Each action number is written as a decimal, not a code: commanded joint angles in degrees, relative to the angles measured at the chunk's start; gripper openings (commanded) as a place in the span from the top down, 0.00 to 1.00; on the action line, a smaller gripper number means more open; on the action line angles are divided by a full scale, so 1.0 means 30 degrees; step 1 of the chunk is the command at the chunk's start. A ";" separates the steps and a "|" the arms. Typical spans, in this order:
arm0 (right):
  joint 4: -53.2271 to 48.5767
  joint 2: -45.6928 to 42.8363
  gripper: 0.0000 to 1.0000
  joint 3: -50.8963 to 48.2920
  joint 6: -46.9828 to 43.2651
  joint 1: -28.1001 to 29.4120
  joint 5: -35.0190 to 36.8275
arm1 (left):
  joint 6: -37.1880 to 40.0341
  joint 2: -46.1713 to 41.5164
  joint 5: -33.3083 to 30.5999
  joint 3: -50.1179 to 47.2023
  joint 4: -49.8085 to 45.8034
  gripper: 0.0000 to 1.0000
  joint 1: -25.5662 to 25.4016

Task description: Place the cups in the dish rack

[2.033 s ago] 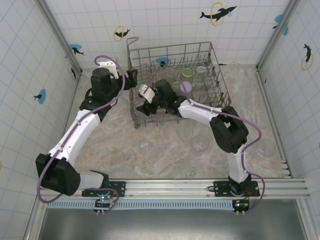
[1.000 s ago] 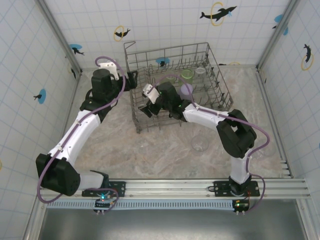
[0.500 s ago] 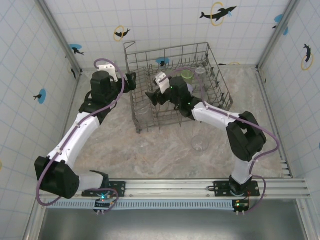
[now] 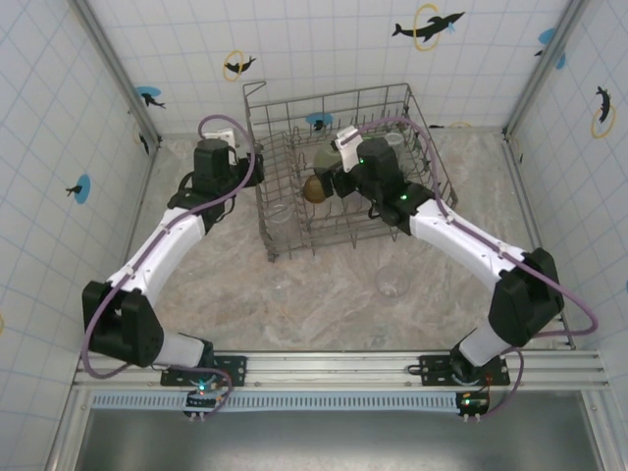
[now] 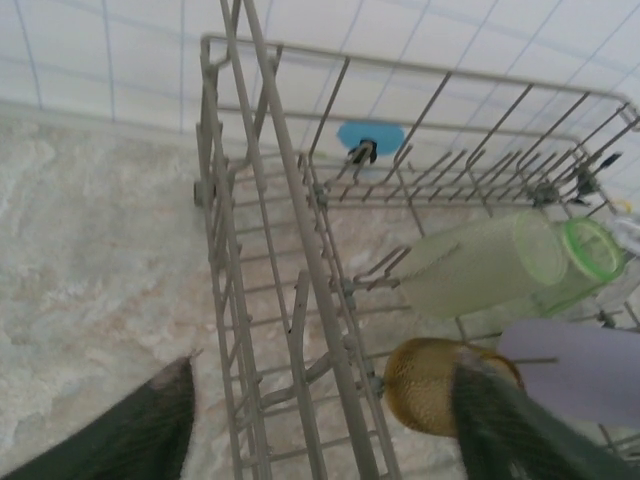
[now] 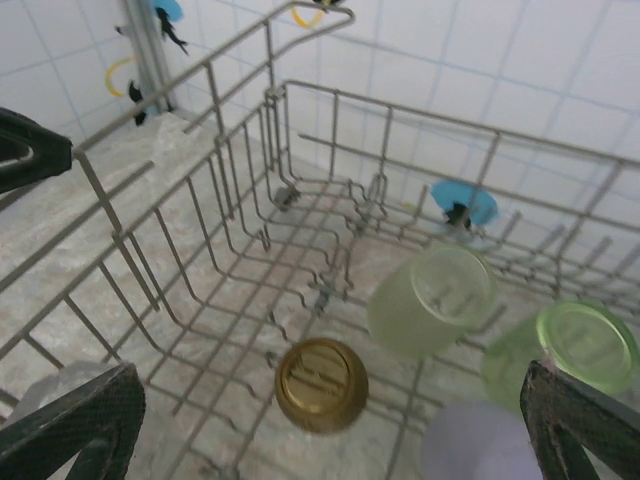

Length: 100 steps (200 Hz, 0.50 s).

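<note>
Right arm has lifted and drawn back to the right over dish rack point(image 4: 334, 103); right gripper point(image 6: 328, 420) spread wide, holding nothing. Amber cup point(image 6: 321, 384) rests inside rack near pale green cup point(image 6: 432, 300). Left gripper point(image 5: 322, 400) fingers apart, straddling rack's left wall.

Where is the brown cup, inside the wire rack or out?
Inside: the brown cup rests on the dish rack floor, within its walls.

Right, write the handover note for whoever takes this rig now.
Left gripper: open, fingers astride the dish rack's left wall, gripping nothing.
Right gripper: open, empty, over the amber cup.
Done: amber cup, pale green cup, green cup and lilac cup are in the rack.
Left: clear cup on the table in front of the rack; load it.
</note>
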 commanded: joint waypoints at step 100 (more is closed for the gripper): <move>-1.0318 -0.6861 0.00 -0.1823 0.6143 -0.0711 0.3304 | 0.0743 0.2324 0.0756 0.1917 0.0009 1.00 0.0235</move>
